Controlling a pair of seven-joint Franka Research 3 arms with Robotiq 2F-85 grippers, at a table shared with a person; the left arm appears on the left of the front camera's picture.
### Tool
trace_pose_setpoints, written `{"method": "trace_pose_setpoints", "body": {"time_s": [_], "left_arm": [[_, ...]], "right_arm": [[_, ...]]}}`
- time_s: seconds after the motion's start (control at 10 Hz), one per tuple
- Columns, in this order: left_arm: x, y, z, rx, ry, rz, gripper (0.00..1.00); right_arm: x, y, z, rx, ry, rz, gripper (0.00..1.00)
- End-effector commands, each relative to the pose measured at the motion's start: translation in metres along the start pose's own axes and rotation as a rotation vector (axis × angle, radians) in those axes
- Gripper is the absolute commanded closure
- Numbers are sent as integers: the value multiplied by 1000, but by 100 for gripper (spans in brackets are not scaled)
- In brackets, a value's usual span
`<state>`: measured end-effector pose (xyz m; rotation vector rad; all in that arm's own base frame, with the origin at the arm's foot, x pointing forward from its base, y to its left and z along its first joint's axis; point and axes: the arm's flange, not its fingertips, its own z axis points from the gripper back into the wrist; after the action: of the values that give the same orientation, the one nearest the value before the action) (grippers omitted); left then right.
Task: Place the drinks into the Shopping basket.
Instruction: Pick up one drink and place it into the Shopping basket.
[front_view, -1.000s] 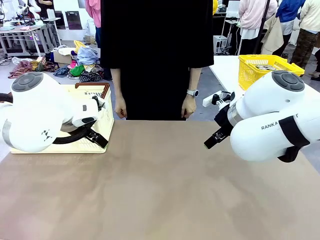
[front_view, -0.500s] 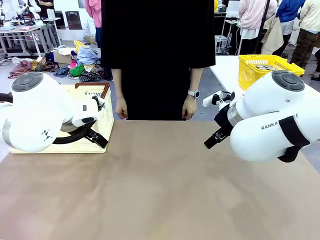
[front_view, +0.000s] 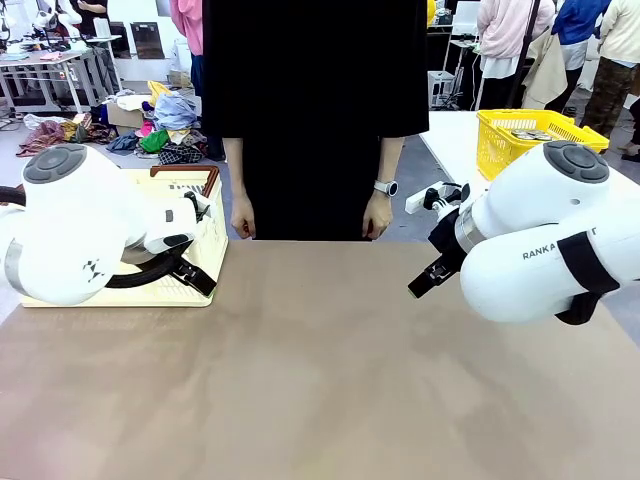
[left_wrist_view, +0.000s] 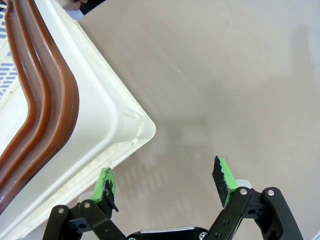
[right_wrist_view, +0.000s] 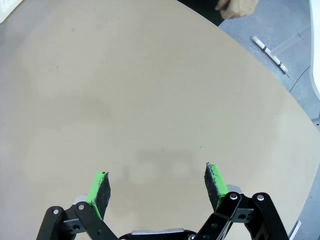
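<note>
Left gripper (left_wrist_view: 165, 178) spread wide, Shopping basket (left_wrist_view: 117, 117) corner just beside one finger — right gripper (right_wrist_view: 157, 182) wide too, over table (right_wrist_view: 150, 90).

Shopping basket (front_view: 213, 232) far left, behind left arm (front_view: 80, 225) | person (front_view: 310, 110) standing at far table (front_view: 320, 380) edge | right arm (front_view: 540, 240) at right
</note>
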<state>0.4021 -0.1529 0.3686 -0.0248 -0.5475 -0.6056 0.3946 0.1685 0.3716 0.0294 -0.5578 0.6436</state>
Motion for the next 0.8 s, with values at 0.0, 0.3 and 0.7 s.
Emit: {"method": "trace_pose_setpoints", "body": {"time_s": [0.0,0.3,0.7], "left_arm": [[0,0,0,0,0,0,0],[12,4,56,-364,225,298,0],[-1,58,165,-815,12,445,0]], "right_arm": [[0,0,0,0,0,0,0],[4,-11,50,290,114,-339,0],[-35,-84,176,770,-3,-578,0]]}}
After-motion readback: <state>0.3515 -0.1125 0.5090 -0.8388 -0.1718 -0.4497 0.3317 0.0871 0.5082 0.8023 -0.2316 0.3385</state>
